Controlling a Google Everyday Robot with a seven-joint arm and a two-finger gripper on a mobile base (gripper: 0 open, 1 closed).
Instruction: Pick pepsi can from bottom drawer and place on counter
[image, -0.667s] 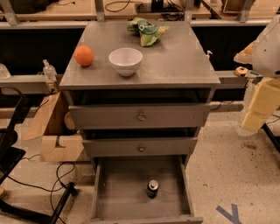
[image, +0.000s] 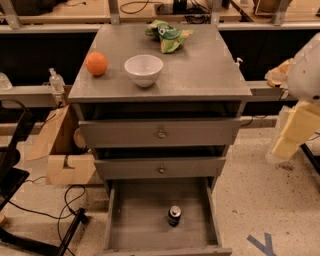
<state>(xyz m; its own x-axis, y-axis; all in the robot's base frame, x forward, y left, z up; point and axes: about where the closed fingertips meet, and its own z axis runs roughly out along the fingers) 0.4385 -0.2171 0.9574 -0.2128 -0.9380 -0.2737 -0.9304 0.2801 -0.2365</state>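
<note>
Tool (image: 291, 134): hung off the right edge of the bench (image: 210, 75), out beyond its front-right corner and above the level of the top. It was well apart from the cabinet and from everything on it. Released or clenched: released. It carried nothing I could make out.

Pepsi can (image: 174, 215): stood upright on the floor of the bottom drawer (image: 135, 220), a little right of centre and toward the drawer's front lip, touching none of its walls. Judgement: the pick had not yet begun.

The bottom drawer stood fully drawn out past the bench's front edge. This probably left the can open from above, so a descent straight down looked workable. The 2 upper drawers (image: 160, 132) sat closed, which kept them out of that path.

On the bench:
- 1 orange (image: 96, 63) near the left edge.
- 1 white bowl (image: 143, 70) just beside the orange, toward the middle.
- 1 green bag (image: 167, 36) at the rear edge, crumpled.

The front-right part of the bench was bare. Judgement: the front-right corner was the likely place to set the can, since it lay nearest the tool and away from the bowl.

Writing: the can showed a dark body with a pale patch, but no lettering was legible. The print on the green bag was unreadable.
</note>
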